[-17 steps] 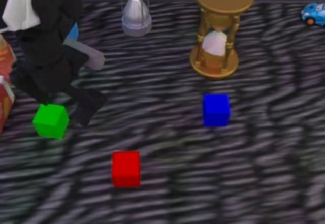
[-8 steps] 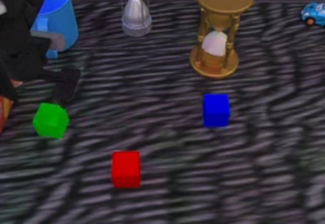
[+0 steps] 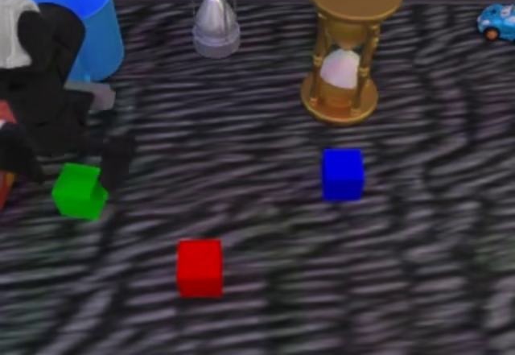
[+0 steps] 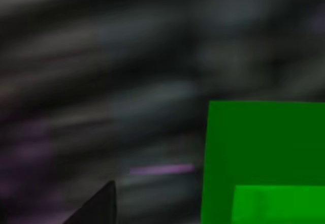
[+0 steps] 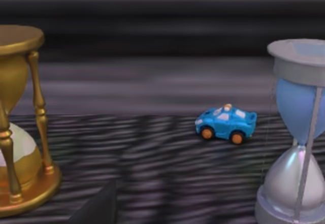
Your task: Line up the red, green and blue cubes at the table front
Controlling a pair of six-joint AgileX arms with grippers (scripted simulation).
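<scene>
The green cube sits on the table at the left, and fills one corner of the left wrist view. My left gripper hangs open just behind and over it, one dark finger on each side; a fingertip shows in its wrist view. The red cube lies near the front, left of centre. The blue cube lies right of centre. My right gripper is outside the top view; in its wrist view one dark fingertip shows far off to one side above bare table.
A light-blue mug stands at the back left behind my left arm. A silver hourglass and a gold hourglass stand at the back, with a toy car at the back right. A red-orange box lies at the left edge.
My left arm swung left, uncovering the mug, then brought its open fingers back down around the green cube. The three cubes have stayed where they were.
</scene>
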